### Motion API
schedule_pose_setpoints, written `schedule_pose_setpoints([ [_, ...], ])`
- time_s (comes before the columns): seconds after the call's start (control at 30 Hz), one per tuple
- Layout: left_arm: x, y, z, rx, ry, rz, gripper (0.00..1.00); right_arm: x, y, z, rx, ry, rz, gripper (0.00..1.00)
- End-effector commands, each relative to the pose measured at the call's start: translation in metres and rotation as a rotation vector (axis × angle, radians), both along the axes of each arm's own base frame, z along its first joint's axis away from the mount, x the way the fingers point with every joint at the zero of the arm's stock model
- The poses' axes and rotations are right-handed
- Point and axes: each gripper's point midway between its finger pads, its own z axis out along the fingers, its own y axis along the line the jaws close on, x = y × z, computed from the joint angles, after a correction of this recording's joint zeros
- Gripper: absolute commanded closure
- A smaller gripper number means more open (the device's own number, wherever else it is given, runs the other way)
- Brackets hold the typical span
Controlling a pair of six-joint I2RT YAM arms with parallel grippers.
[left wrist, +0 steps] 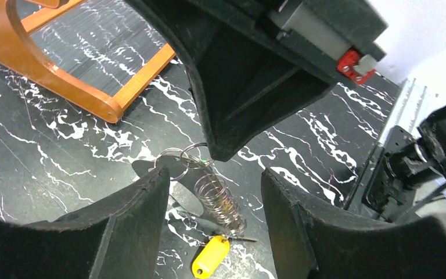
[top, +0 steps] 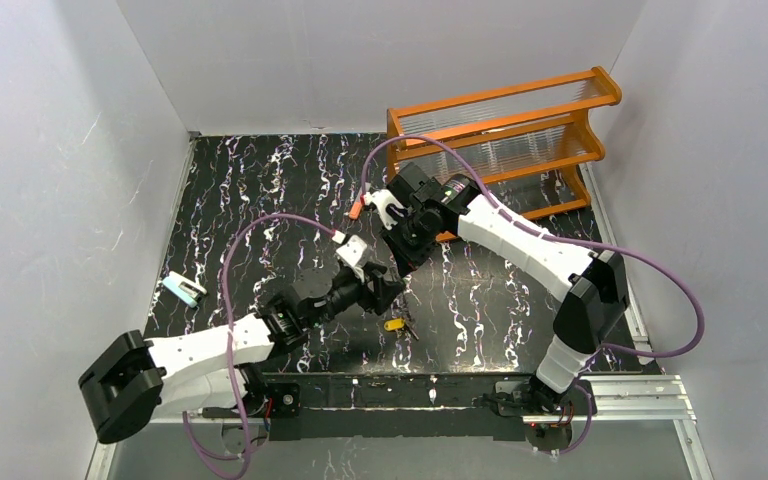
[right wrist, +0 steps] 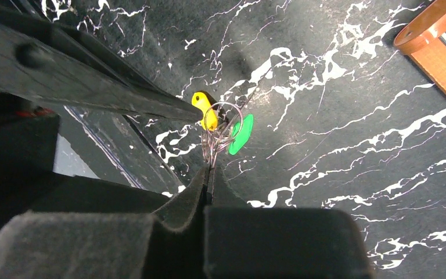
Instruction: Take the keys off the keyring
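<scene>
Right end effector (right wrist: 211, 174): fingers pressed fully together, pinching the thin wire of the keyring (left wrist: 216, 200) at their very tip. It points down toward the worktop (right wrist: 354, 87), held above it

Keyring: silvery wire, a couple of round loops right at the right end effector's tip. From there, in the left wrist view, it is drawn out into a loose coil slanting down and away

Green key (right wrist: 241, 135): hangs on the loops just beyond the right end effector's tip, with its plastic head to one side of the wire

Yellow key (left wrist: 211, 256): at the low end of the coil, between the left end effector's two fingers and below them. I cannot tell whether it is threaded on the wire or only lying beside it

Left end effector (left wrist: 215, 174): fingers wide apart, gripping nothing. The coil passes through the gap between them, and the right end effector's tip sits just ahead of that gap

Orange wooden rack (top: 505, 120): on the worktop behind the right end effector

Small pale blue and white object (top: 182, 290): on the worktop, well apart from the left end effector, out to its left
</scene>
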Motion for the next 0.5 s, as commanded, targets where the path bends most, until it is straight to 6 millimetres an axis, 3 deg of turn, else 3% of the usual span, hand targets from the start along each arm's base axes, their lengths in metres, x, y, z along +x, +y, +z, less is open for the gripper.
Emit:
schedule_pose_setpoints([
  [0.0,0.015,-0.003,0.009,-0.059,-0.021,0.16,0.43,0.007,0.013,0.024,0.061,-0.018,-0.076,0.99],
  [0.27,0.01,-0.004,-0.024,0.026,-0.036,0.258,0.46,0.006,0.017,0.023,0.071,0.006,-0.113,0.99],
  [0.47,0.017,-0.002,-0.036,0.126,-0.12,0.266,0.66,0.005,0.013,0.026,0.063,0.003,-0.117,0.99],
])
